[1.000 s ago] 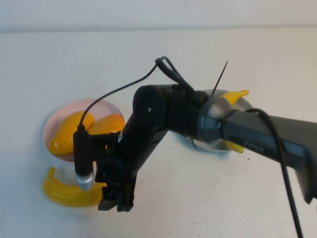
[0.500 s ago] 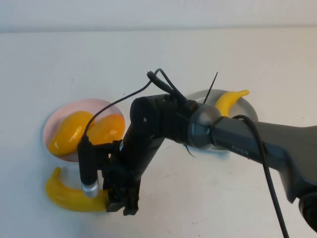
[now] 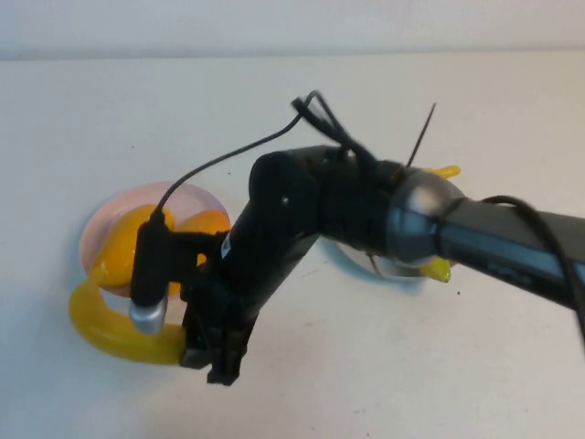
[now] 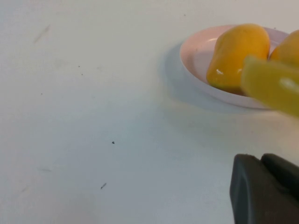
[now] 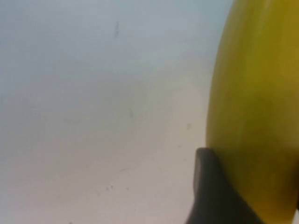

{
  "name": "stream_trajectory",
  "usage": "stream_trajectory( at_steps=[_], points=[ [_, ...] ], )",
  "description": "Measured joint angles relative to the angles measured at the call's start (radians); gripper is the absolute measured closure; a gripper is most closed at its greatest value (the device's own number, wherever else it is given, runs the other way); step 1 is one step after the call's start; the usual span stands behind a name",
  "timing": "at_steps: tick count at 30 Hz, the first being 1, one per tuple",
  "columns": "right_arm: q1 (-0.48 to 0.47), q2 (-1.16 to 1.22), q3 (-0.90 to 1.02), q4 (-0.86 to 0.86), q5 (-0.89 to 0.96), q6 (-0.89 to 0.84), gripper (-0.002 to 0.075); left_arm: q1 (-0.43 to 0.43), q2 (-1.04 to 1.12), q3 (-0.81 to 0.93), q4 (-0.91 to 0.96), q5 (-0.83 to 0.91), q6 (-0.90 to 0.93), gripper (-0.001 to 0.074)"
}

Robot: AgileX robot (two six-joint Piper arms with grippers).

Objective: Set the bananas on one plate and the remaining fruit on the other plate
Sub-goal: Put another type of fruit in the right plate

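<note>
- two bananas are in the scene: one banana [image 3: 114,327] is held by the right gripper [image 3: 203,343] near the front left of the table [image 3: 384,366], and the second banana [image 3: 439,219] lies on the grey-blue plate [image 3: 361,263], mostly hidden behind the right arm [image 3: 384,215].
- the right gripper is clamped on the banana; in the right wrist view a dark finger [image 5: 215,196] presses against the yellow skin of the banana [image 5: 254,107].
- compared with half a second ago, the held banana is now higher and closer to the pink plate [image 3: 101,233]; its free end curls up and overlaps the front left rim of that plate, while before it lay lower, apart from the plate.
- the right arm has also turned: its elbow is higher in the picture and it covers more of the grey-blue plate than before.
- the two mango-like fruits [image 3: 137,242] are on the pink plate, side by side, in the same place as before.
- in the left wrist view the pink plate [image 4: 196,51] with a mango-like fruit [image 4: 236,53] is seen, and the blurred banana [image 4: 273,86] passes in front of it.
- the left gripper [image 4: 264,189] shows only as a dark part at the edge of the left wrist view, above the bare table; it is closed.
</note>
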Motion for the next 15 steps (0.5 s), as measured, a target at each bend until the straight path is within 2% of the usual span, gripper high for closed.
stream_trajectory(
  at_steps=[6,11,15],
  points=[
    [-0.035,-0.234,0.179,-0.095,-0.130,0.375,0.0433,0.000,0.000,0.000,0.000,0.000,0.000,0.0734],
    [-0.153,-0.306,0.284,-0.192,-0.215,0.789,0.0433,0.000,0.000,0.000,0.000,0.000,0.000,0.0734],
    [-0.252,-0.271,0.296,-0.268,-0.242,0.979,0.0433,0.000,0.000,0.000,0.000,0.000,0.000,0.0734]
  ],
)
